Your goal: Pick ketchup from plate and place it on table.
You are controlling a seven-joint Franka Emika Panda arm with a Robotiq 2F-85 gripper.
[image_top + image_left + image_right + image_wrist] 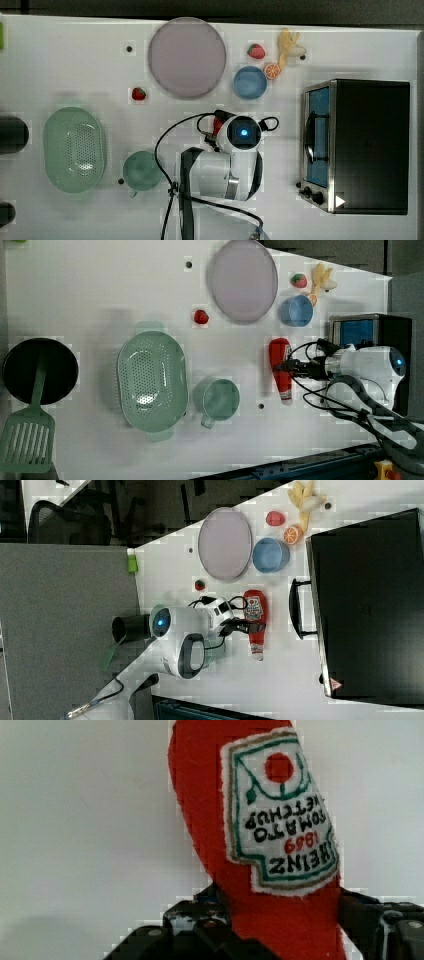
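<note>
Jaws (295,368) part-open, opening around the ketchup (281,371); it lies on the table (100,290), apart from the plate (243,280)

In the top view, the robot's white wrist covers nearly all of the ketchup bottle (217,125), leaving a red sliver. The wrist view cuts the bottle off at the picture's edges, its body between the dark fingers (200,930). At the tabletop's edge, the left view crops the green slotted spatula (27,440). The plate's (225,542) surface detail is too blurred to tell.
</note>
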